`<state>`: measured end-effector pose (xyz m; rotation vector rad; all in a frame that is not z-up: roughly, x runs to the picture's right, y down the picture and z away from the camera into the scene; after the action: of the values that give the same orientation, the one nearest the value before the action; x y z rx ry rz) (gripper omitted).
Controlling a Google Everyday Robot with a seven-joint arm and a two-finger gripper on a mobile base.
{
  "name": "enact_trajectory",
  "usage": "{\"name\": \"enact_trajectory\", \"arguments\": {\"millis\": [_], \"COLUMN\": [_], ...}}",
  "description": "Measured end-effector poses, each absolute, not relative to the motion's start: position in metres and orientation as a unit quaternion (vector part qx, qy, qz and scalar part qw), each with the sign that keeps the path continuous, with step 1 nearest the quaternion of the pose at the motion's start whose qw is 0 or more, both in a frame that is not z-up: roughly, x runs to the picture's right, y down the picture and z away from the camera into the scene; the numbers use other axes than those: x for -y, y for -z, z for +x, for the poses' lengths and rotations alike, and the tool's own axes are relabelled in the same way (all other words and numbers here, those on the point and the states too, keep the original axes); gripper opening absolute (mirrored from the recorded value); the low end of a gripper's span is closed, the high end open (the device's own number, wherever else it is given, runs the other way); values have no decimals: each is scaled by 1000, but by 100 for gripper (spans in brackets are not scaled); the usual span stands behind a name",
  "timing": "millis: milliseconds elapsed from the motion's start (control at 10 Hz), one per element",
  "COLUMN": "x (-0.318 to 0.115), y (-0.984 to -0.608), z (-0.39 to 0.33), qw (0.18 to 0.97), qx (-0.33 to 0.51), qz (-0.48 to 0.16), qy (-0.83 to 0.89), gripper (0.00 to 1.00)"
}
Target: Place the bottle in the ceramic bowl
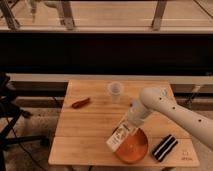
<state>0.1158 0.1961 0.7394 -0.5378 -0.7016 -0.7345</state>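
The gripper (pixel 129 125) was clamped on the bottle (pixel 120 137), which hung tilted below it, its lower end over the near-left rim of the ceramic bowl (pixel 137 149). A clear cup (pixel 115 90) stood beyond the gripper.

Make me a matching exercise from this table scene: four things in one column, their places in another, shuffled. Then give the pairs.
Things:
1. bottle
2. orange bowl
3. clear cup
4. red pepper

Places:
A. left part of the table
B. front of the table, under the bottle
C. held tilted by the gripper, over the bowl's left rim
D. back of the table, near the middle

Pairs: 1-C, 2-B, 3-D, 4-A
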Motion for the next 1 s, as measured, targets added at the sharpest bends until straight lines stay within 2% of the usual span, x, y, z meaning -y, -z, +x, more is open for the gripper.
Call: {"name": "enact_trajectory", "arguments": {"millis": [800, 1000], "x": [-201, -201], "y": [-744, -745], "z": [134, 137], "qw": [846, 846], "qx": [327, 323], "qz": [-252, -251], "qy": [339, 341], "gripper": [0, 7]}}
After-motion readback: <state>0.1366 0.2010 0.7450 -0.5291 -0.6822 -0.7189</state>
